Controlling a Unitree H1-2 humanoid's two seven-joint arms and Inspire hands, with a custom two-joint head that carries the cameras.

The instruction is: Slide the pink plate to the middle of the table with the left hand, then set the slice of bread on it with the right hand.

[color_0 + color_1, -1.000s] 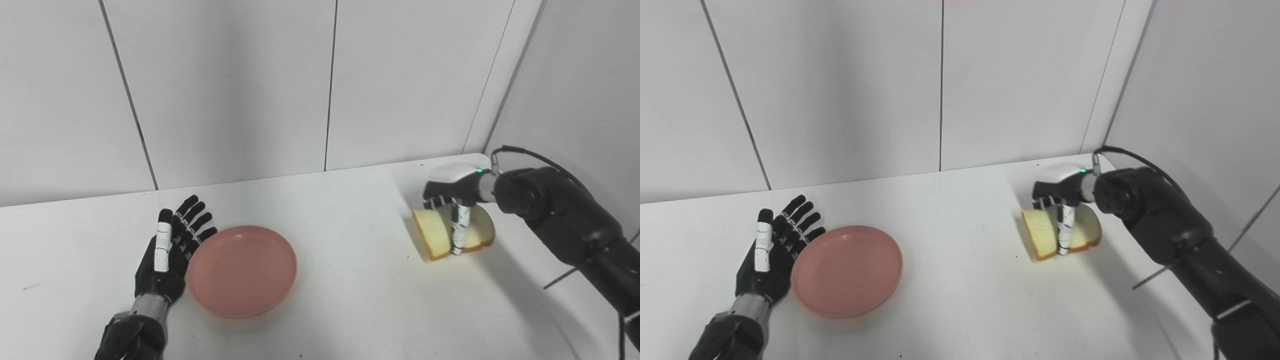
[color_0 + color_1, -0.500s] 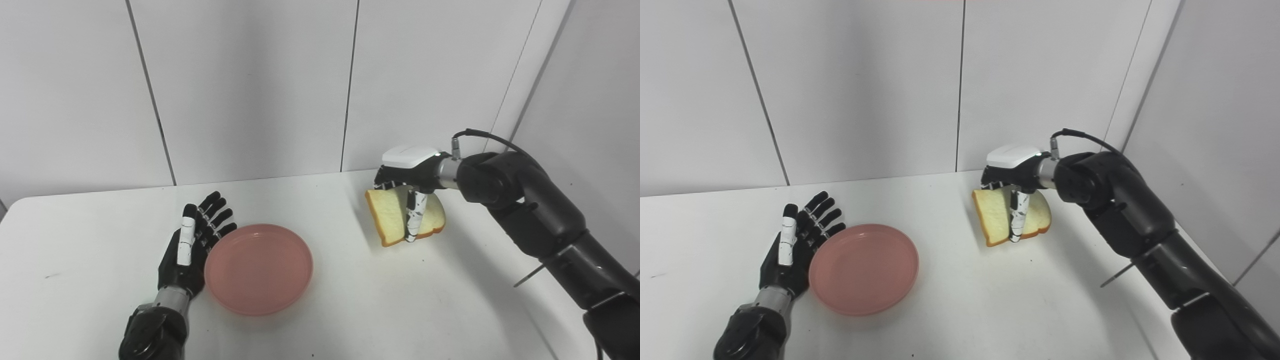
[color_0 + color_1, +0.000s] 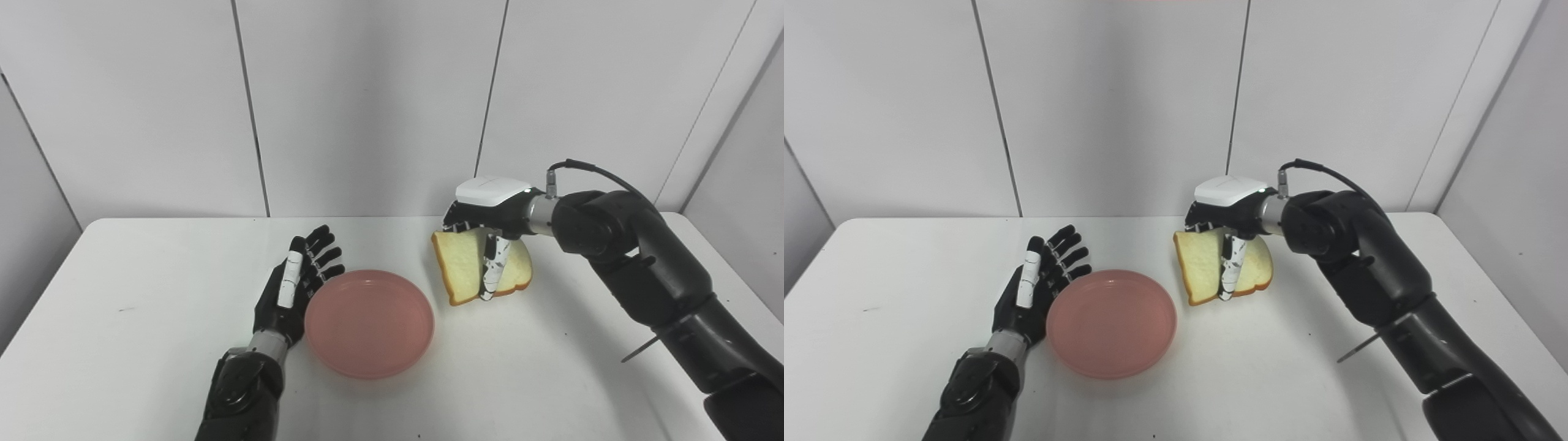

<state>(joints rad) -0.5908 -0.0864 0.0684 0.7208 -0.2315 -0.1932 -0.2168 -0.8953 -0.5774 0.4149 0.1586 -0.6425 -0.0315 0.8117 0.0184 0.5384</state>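
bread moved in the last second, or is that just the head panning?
Yes. The camera panned, but the bread held in the right hand has closed most of its gap to the pink plate, moving leftward toward it.

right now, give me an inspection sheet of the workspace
surface: white table, a few small dark specks
job's things: pink plate empty, near the middle; bread held tilted above the table, right of the plate
clutter: nothing seen
hands: left hand open, flat against the plate's left rim; right hand shut on the bread
cables: black cable looping over the right wrist
surroundings: white panelled walls behind and to both sides
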